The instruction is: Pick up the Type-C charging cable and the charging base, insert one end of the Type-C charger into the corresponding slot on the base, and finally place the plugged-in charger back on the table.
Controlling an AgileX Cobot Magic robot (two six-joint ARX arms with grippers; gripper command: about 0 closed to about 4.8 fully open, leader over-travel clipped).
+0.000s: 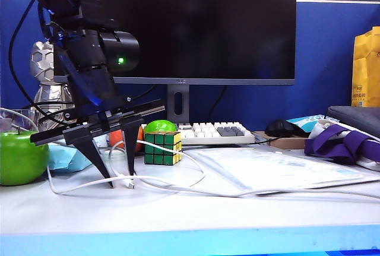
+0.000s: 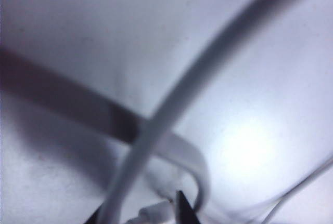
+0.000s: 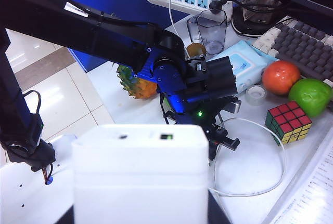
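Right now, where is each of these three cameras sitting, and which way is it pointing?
Exterior view: low at the table's front edge, facing the monitor; the left arm's pincer stands fingertips-down over the white cable.
Left wrist view: on the left arm, pressed close to that cable; only dark fingertips show.
Right wrist view: on the right arm, held high, looking down across the table past the white charging block at the left arm.
Shared: cable, Rubik's cube.

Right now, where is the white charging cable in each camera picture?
Exterior view: cable loops across the table, left of centre, under the left gripper.
Left wrist view: cable, blurred, crosses close to the lens.
Right wrist view: cable loops beside the Rubik's cube; right gripper holds the charging base.
Shared landmark: the open left gripper over its plug.
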